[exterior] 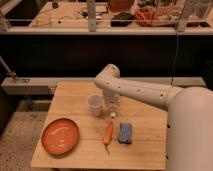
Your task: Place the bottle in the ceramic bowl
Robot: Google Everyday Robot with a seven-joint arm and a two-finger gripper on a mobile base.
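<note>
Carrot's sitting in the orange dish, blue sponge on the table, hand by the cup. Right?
No: the camera view shows the carrot on the table, outside the orange dish, beside the blue sponge. The hand is by the cup, as said.

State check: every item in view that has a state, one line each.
ceramic bowl: upright, empty, table's front left.
cup: upright, behind the bowl.
carrot: lying flat, nothing touching it.
sponge: lying flat, right of the carrot.
claw: shut, low beside the cup's right; whether it grips anything, cannot tell.
</note>
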